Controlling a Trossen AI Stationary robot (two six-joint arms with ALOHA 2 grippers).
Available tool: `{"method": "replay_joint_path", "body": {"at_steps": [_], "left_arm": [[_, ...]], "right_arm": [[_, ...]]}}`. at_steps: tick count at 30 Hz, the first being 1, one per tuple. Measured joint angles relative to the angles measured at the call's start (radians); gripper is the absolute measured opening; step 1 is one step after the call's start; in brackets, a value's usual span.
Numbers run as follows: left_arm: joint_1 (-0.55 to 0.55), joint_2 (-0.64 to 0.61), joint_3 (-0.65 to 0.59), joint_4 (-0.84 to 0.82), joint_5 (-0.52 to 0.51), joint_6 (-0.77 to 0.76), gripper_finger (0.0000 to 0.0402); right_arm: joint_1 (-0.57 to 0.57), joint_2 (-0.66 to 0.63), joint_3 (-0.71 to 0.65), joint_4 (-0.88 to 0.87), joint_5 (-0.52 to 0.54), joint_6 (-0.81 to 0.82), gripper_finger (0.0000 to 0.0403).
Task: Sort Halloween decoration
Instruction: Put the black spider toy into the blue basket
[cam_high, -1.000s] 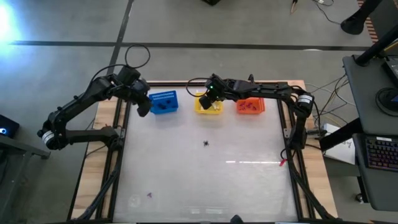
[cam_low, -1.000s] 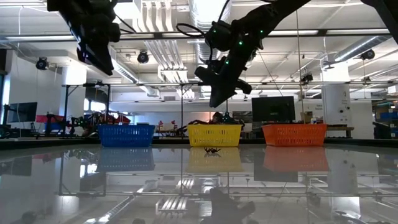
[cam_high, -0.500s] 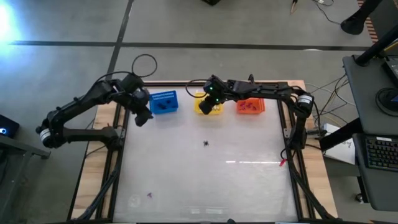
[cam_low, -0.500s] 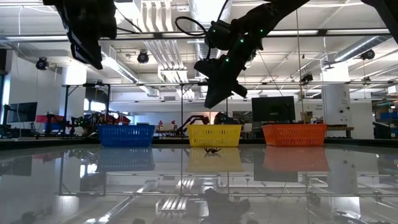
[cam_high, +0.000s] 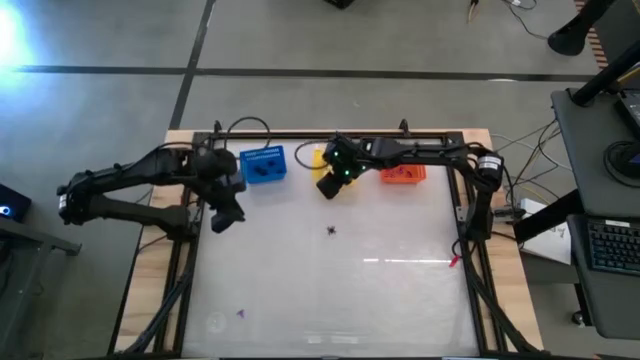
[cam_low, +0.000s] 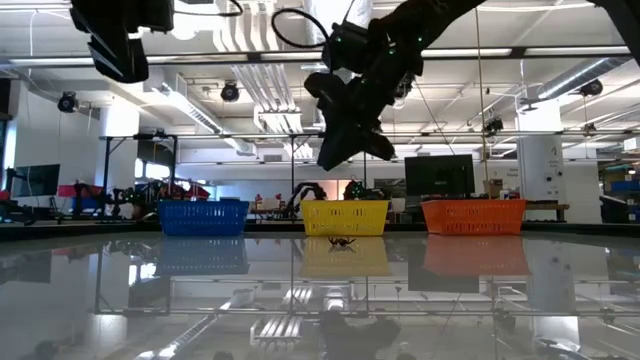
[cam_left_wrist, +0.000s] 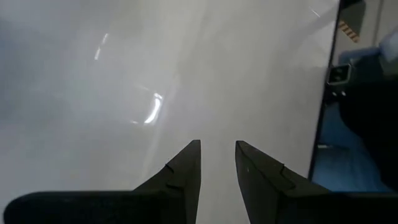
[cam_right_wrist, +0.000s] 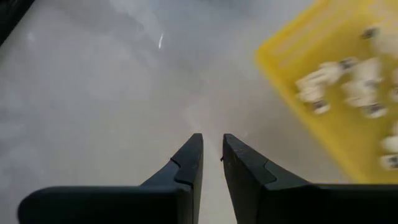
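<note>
A tiny black spider piece (cam_high: 331, 231) lies on the white table near the middle; in the low view the spider (cam_low: 342, 243) shows in front of the yellow basket (cam_low: 345, 217). A purple piece (cam_high: 240, 313) lies near the near-left corner. Whitish pieces (cam_right_wrist: 348, 81) lie inside the yellow basket (cam_right_wrist: 336, 93). My right gripper (cam_high: 327, 188) (cam_right_wrist: 211, 138) hovers above bare table just on the near side of that basket, with a narrow gap and nothing between its fingers. My left gripper (cam_high: 224, 220) (cam_left_wrist: 217, 148) hangs over bare table near the left edge, also narrowly open and holding nothing.
Three baskets stand in a row along the far edge: blue (cam_high: 263, 163), yellow (cam_high: 318, 156) partly under the right arm, orange (cam_high: 403, 172). A dark frame (cam_high: 462, 215) borders the table. A red bit (cam_high: 454, 261) lies at the right edge. Bare table spreads toward the near side.
My left gripper has moved from beside the blue basket toward the near edge, along the left side. My right gripper has drawn back from over the yellow basket toward the near edge and now hangs over bare table. The spider and purple piece have stayed put.
</note>
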Motion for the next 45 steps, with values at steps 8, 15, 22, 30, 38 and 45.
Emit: {"method": "replay_joint_path", "body": {"at_steps": [8, 15, 22, 30, 38, 45], "left_arm": [[-0.095, -0.026, 0.0, 0.0, -0.001, -0.033, 0.0082], [-0.1, -0.051, 0.0, 0.0, -0.001, 0.018, 0.0082], [-0.1, -0.058, 0.0, -0.012, -0.001, 0.065, 0.0082], [-0.1, -0.061, 0.0, -0.033, -0.001, 0.149, 0.0082], [-0.1, -0.06, 0.0, -0.041, -0.001, 0.153, 0.0082], [-0.1, -0.06, 0.0, -0.04, -0.001, 0.153, 0.0082]], "right_arm": [[0.124, -0.001, 0.001, -0.008, 0.007, 0.016, 0.0117], [0.188, -0.001, 0.002, -0.021, 0.155, 0.245, 0.0164], [0.247, 0.015, 0.003, -0.07, 0.233, 0.451, 0.0171], [0.305, 0.106, 0.003, -0.101, 0.249, 0.568, 0.0171], [0.325, 0.167, 0.003, -0.105, 0.248, 0.639, 0.0171], [0.334, 0.214, 0.003, -0.115, 0.261, 0.641, 0.0171]]}}
